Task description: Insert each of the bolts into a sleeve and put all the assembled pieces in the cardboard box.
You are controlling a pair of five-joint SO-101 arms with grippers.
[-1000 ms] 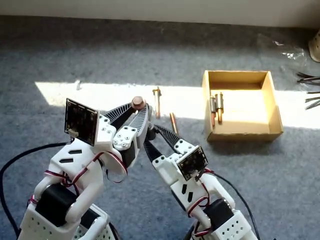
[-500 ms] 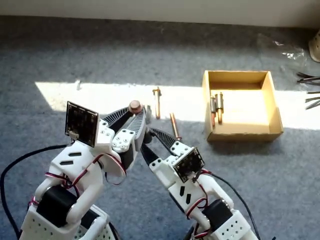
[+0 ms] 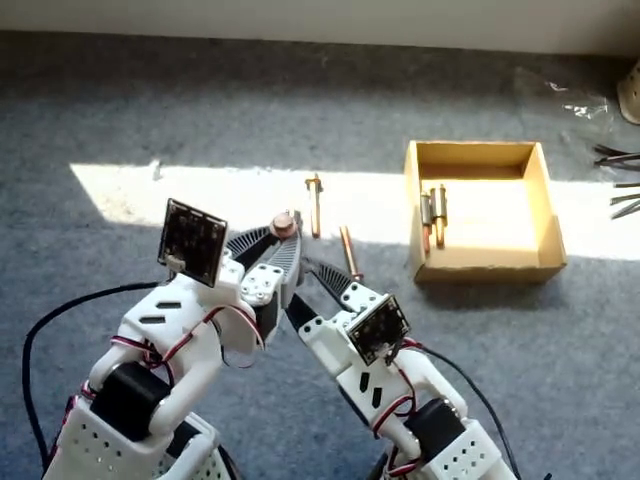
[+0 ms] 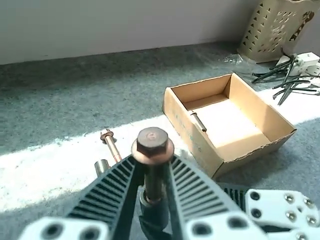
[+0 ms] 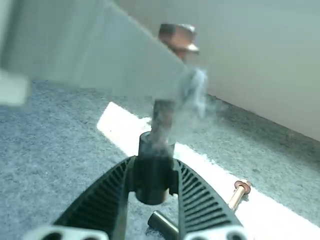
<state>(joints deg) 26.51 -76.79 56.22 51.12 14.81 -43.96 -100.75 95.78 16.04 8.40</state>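
Left wrist view, left gripper (image 4: 152, 167): I hold the bolt (image 4: 152, 142) clamped just under its head
Right gripper (image 5: 152, 181): closed around the sleeve (image 5: 154, 150), upright beneath the bolt
Change: my left arm has swung inward and dropped; the shank now meets the sleeve's mouth; insertion looks begun
Carpet: loose bolt (image 3: 314, 203) waits
Cardboard box (image 3: 412, 215): two pieces (image 3: 432, 215) inside; far off

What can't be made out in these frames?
- How deep the bolt sits in the sleeve: the left gripper covers the shank in the left wrist view; the right wrist view is blurred there.
- Whether the pieces in the cardboard box are assembled: too small in the high view.
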